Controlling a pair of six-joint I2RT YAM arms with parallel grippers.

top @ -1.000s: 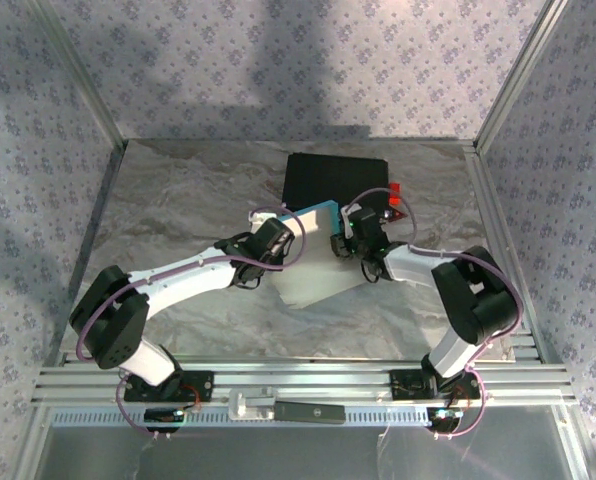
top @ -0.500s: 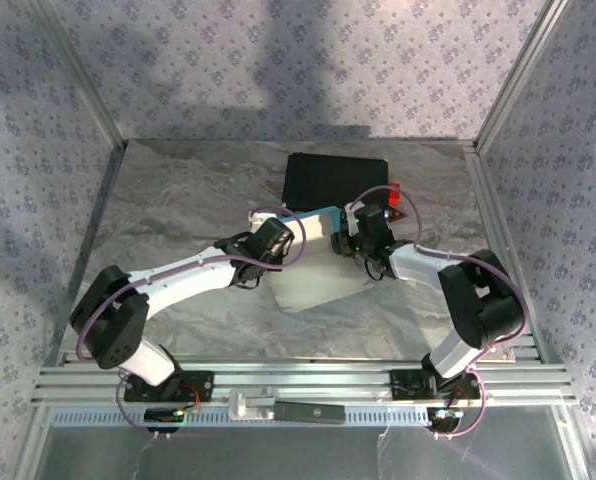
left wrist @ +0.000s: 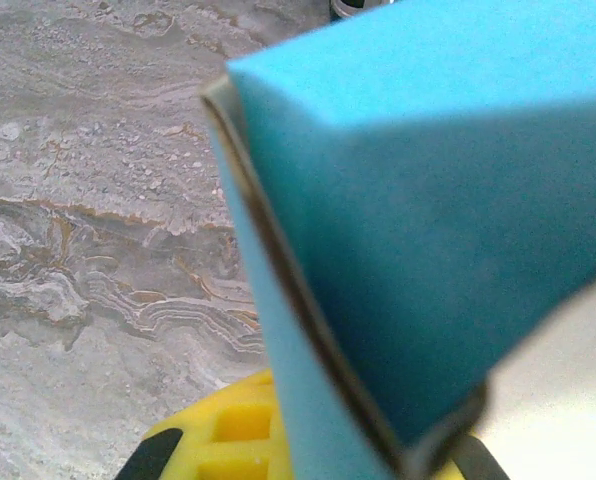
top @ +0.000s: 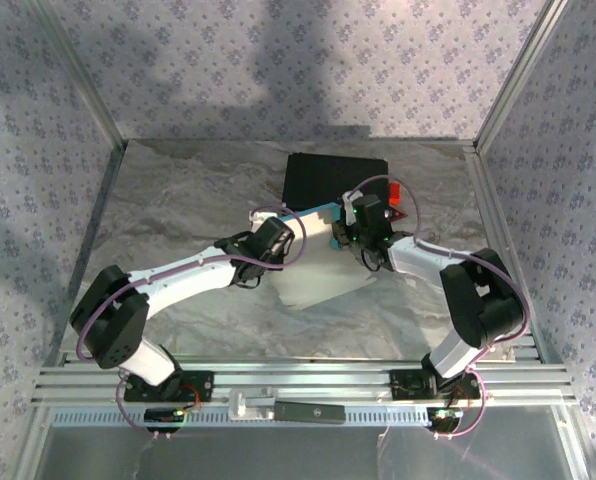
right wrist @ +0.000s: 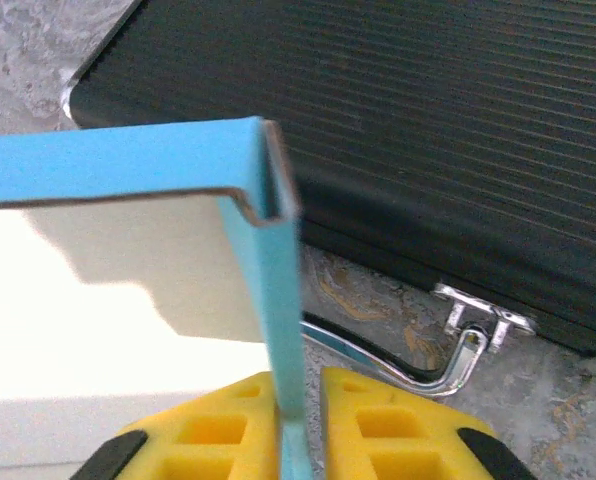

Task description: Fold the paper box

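Note:
The paper box (top: pixel 313 278) lies mid-table, white side up, its cyan far wall (top: pixel 323 212) raised. My left gripper (top: pixel 281 236) is at the box's left far corner. In the left wrist view folded cyan panels (left wrist: pixel 428 200) run down between my yellow pads (left wrist: pixel 218 440), and the left gripper (left wrist: pixel 313 462) is shut on them. My right gripper (top: pixel 352 232) is at the right far corner. In the right wrist view an upright cyan flap (right wrist: pixel 286 320) stands between the yellow fingers (right wrist: pixel 398 430), and the right gripper (right wrist: pixel 311 385) is closing on it.
A black hard case (top: pixel 334 180) lies just beyond the box, its ribbed lid (right wrist: pixel 428 130) and metal latch (right wrist: pixel 473 330) close to my right fingers. Aluminium rails (top: pixel 488 200) and patterned walls bound the marble table (top: pixel 178 210).
My right gripper has moved slightly towards the black case and its jaws are closing on the cyan flap. The left arm holds still, still gripping.

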